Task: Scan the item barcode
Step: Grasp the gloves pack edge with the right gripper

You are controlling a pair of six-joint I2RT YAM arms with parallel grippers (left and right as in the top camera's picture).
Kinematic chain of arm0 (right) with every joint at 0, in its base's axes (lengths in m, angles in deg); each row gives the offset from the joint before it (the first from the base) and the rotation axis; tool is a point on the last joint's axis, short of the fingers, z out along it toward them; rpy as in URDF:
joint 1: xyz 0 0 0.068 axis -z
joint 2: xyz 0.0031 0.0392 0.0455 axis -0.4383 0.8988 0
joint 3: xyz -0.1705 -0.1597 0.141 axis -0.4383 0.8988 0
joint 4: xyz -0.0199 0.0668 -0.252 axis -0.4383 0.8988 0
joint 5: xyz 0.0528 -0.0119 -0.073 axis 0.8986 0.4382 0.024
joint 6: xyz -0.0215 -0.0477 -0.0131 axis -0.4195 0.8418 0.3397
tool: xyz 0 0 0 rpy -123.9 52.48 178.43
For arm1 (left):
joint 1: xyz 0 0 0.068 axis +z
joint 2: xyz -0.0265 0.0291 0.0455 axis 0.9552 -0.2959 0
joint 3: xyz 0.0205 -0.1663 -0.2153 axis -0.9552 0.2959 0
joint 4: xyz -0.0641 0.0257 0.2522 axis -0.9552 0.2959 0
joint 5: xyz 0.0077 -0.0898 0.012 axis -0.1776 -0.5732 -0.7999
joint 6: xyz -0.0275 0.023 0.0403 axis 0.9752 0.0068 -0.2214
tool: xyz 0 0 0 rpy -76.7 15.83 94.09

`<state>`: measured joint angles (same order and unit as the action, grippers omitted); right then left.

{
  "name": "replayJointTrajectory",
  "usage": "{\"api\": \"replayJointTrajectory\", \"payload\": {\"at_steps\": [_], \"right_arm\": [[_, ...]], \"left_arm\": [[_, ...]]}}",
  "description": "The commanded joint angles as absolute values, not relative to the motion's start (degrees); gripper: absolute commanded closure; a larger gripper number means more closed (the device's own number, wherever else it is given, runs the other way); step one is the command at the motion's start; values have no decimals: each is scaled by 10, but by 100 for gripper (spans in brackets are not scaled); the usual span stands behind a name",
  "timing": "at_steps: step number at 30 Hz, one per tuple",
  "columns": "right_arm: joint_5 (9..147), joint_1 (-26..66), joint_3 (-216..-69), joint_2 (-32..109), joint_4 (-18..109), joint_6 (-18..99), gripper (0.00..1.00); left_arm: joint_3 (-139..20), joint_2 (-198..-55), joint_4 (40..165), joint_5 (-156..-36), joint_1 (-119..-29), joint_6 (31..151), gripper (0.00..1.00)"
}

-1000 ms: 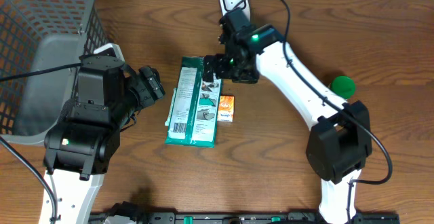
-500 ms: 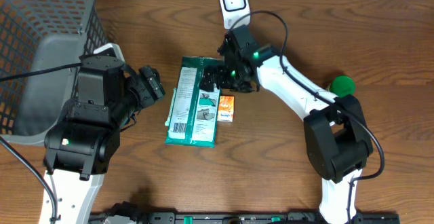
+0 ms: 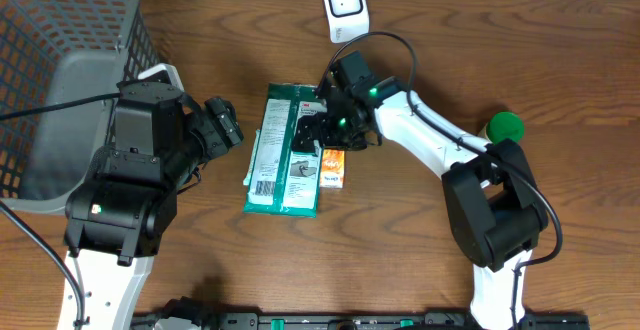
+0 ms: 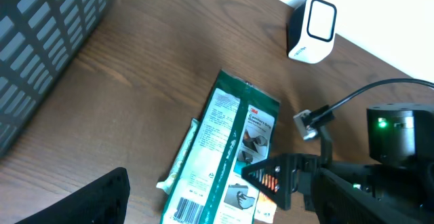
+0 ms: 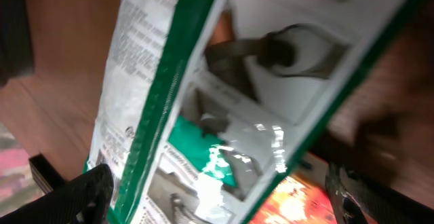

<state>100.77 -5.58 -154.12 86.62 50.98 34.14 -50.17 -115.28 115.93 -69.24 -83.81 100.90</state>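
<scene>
Overhead: right claw (image 3: 312,130) moved lower over green packet (image 3: 275,158), jaws spread; left claw (image 3: 225,122) unchanged, jaws apart, empty.

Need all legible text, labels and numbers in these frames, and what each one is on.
"3M": small red logo, barely legible, near the top of the flat green-and-white packet.
Other packet print, and the digits by its barcode: too small or blurred in every view.
On the small orange box: print blurred, unreadable.
On the white scanner block: no text visible.
</scene>
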Motion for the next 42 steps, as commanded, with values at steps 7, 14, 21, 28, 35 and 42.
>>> {"api": "replayJointTrajectory", "payload": {"at_steps": [7, 14, 21, 28, 35, 42], "right_arm": [[1010, -67, -1538, 869, 496, 330, 6], [989, -69, -1532, 869, 489, 325, 6], [987, -68, -1504, 869, 438, 311, 9], [992, -67, -1483, 869, 378, 308, 12], [991, -67, -1483, 869, 372, 302, 27], [991, -69, -1470, 869, 357, 300, 25]], "left_arm": [[-510, -1152, 1160, -683, -836, 999, 14], [-510, -1152, 1160, -683, -836, 999, 14], [-510, -1152, 1160, -683, -836, 999, 14], [-510, -1152, 1160, -683, -836, 999, 14], [-510, -1152, 1160, -683, -836, 999, 14], [-510, -1152, 1160, -683, -836, 999, 14]]}}
